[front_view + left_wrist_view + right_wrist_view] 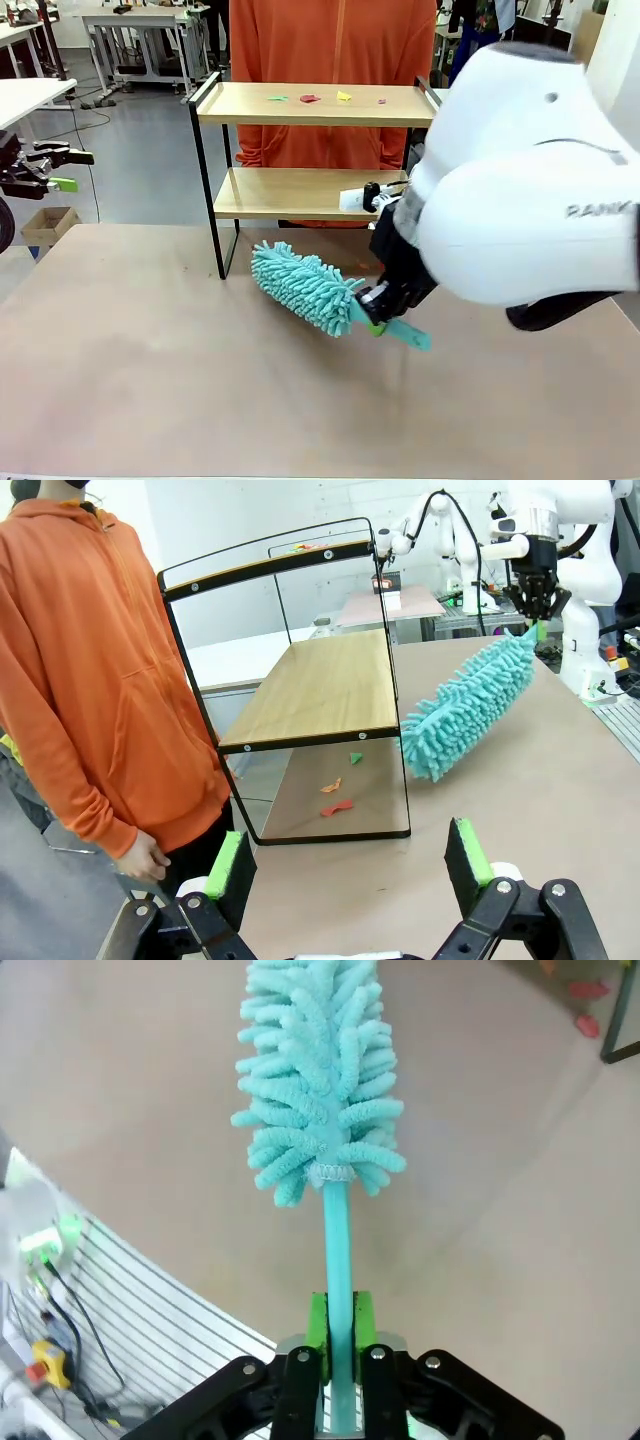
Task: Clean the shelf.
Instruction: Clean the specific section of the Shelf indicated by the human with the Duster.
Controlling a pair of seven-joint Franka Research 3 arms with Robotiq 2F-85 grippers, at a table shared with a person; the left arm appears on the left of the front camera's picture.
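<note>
Room: workshop with white tables far behind; a person (330, 60) in an orange hoodie stands at the far side, just behind the shelf.
Worktop: beige worktop (150, 380), bare at the near side.
Shelf: the shelf (240, 102) stands upright at the far middle of the worktop.
Top board: a few small coloured paper scraps (310, 98), green, red, yellow and pink, lie spread along it.
Lower board: looks bare in the left wrist view.
Under the shelf: more scraps (338, 795), orange, red and green, lie on the worktop below the lower board, inside the frame.
Duster: a teal microfibre duster (300, 285) hangs tilted just near of the shelf, head to the left, low over the worktop.
Right jaws: closed on the duster's handle about midway along it.
Left jaws: wide open with nothing between them, far left and well apart from the shelf.
Risk, shelf: the frame is thin and looks light, so a firm sweep or a snagged duster head may push or tip it toward the person.
Risk, grip: held about midway along the handle, the duster may twist or slip under side load.
Risk, scraps: swept off the top, they may only join the ones below.
Risk, arm: the bulky right arm is close to the shelf's right end and may knock it.
</note>
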